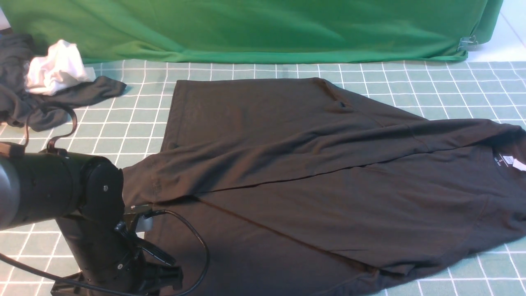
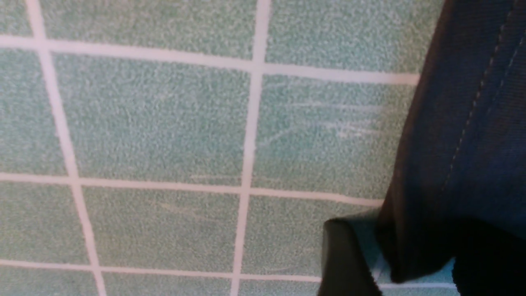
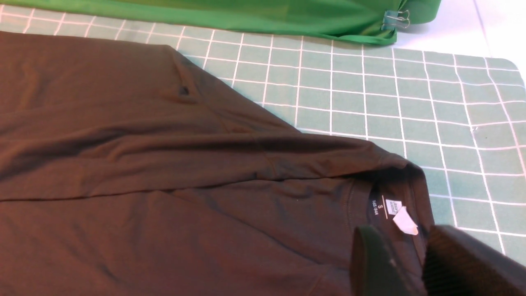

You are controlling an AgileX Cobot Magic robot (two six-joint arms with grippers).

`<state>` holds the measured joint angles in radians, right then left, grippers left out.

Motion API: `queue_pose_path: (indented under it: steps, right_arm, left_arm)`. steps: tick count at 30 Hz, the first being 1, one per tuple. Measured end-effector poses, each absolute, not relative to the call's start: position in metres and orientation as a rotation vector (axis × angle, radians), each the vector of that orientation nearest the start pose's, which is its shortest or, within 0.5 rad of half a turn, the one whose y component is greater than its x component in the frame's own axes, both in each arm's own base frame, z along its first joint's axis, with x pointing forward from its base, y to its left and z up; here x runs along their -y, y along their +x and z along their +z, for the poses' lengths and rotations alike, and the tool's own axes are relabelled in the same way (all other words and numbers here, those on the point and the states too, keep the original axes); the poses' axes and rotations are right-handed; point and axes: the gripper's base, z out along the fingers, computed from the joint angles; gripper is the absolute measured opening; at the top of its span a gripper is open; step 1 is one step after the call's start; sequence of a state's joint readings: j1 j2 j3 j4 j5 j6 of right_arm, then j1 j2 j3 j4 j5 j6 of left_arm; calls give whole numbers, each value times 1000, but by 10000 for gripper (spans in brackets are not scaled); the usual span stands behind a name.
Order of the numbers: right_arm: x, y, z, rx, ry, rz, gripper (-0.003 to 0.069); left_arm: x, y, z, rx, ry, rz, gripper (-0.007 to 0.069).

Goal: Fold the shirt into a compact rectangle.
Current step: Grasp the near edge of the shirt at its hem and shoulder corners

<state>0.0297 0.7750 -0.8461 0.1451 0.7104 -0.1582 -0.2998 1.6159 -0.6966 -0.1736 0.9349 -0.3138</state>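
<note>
The black shirt (image 1: 312,181) lies spread across the checked mat, with its far side folded over the middle. Its collar and white neck label (image 1: 518,164) point right; the chest print is hidden. My left gripper (image 2: 411,234) is down at the mat by the shirt's left hem (image 2: 464,135). It is open, and a corner of the hem hangs between its fingers (image 2: 345,259). My right gripper (image 3: 407,242) is held high above the table, well away from the label (image 3: 404,220). Its fingers (image 3: 460,263) are slightly apart with nothing held. That gripper is outside the front view.
A dark grey garment (image 1: 24,98) with a small white cloth (image 1: 57,68) on it lies at the far left. A green backdrop cloth (image 1: 254,28) hangs along the far edge, held by a binder clip (image 1: 468,42). My left arm (image 1: 82,205) and its cable stand at the near left.
</note>
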Motion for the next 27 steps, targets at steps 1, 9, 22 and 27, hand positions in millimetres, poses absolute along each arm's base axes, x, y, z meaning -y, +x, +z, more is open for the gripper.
queue_pose_path:
  steps: [1,9,22,27]
  right_arm:
    - [-13,146,362,-2112,-138,89,188]
    - [-18,145,353,-2224,-142,169,194]
    - [-71,178,268,-2634,-637,392,384]
    - [-108,187,227,-2662,-993,295,459]
  left_arm:
    - [77,206,144,-3356,-230,-118,287]
    - [78,207,146,-3349,-175,-201,24]
    - [45,209,180,-3137,-234,-199,16]
    - [38,207,181,-3158,-222,-154,16]
